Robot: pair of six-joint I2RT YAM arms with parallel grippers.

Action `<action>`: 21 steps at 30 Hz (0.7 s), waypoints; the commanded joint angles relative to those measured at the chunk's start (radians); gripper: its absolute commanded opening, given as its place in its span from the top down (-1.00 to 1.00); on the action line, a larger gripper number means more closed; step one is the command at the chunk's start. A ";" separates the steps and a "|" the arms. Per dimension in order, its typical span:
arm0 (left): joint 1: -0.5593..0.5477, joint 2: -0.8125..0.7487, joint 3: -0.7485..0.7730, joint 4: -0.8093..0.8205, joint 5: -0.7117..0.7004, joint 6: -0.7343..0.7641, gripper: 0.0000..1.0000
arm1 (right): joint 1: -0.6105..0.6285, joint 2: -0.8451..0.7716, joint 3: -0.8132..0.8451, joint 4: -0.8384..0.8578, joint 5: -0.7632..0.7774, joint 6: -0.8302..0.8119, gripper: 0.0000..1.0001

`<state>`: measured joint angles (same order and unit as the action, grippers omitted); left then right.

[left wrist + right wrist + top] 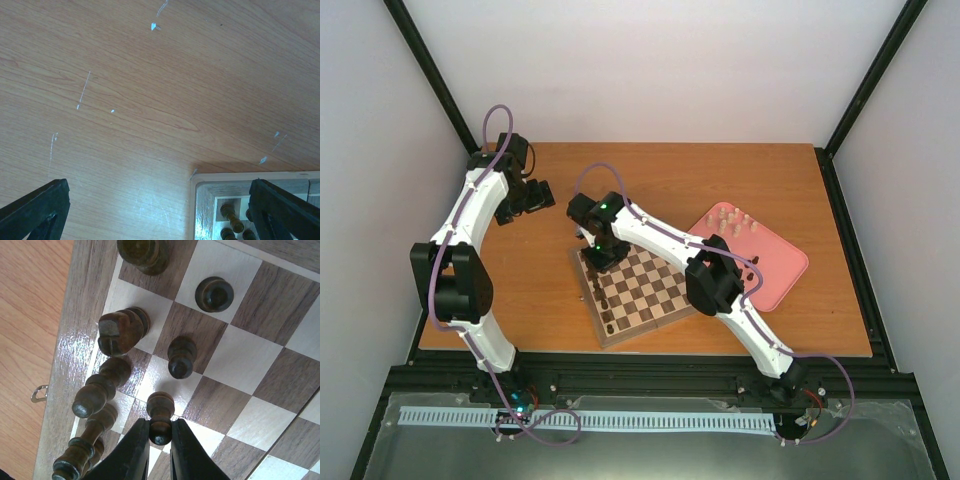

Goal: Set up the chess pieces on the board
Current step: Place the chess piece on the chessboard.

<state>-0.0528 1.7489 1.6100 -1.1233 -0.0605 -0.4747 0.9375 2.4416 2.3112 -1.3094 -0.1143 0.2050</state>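
Observation:
The chessboard [650, 300] lies mid-table, turned slightly. Dark pieces [600, 292] stand along its left edge. My right gripper [601, 255] hangs over the board's far left corner. In the right wrist view it [160, 432] is slightly open around the head of a dark pawn [161, 410] that stands on the board, with other dark pieces [122, 330] around it. Pale pieces [732, 220] stand on the pink tray. My left gripper [525, 197] is open and empty over bare table left of the board; the left wrist view shows the board's corner [205, 192] with dark pieces [231, 215].
The pink tray [775, 270] lies right of the board, partly under my right arm. A small metal clasp [38, 393] sticks out from the board's side. The table's wooden top [720, 170] runs to black frame posts at the back corners.

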 commanded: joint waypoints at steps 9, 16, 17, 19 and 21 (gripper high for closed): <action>-0.007 0.003 0.020 0.000 -0.007 0.004 -0.99 | 0.012 0.031 0.045 -0.010 -0.009 -0.019 0.66; -0.007 0.004 0.018 0.002 -0.009 0.004 -0.99 | 0.012 0.023 0.043 -0.004 -0.018 -0.025 0.65; -0.006 0.004 0.019 0.002 -0.008 0.004 -0.99 | 0.012 0.025 0.042 -0.003 -0.022 -0.026 0.65; -0.007 0.003 0.019 0.002 -0.009 0.003 -0.99 | 0.012 0.027 0.042 -0.002 -0.019 -0.024 0.66; -0.007 0.004 0.018 0.002 -0.009 0.004 -0.99 | 0.012 0.024 0.042 0.001 -0.014 -0.023 0.67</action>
<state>-0.0528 1.7493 1.6100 -1.1233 -0.0605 -0.4747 0.9375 2.4565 2.3295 -1.3094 -0.1257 0.1955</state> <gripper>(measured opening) 0.997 0.167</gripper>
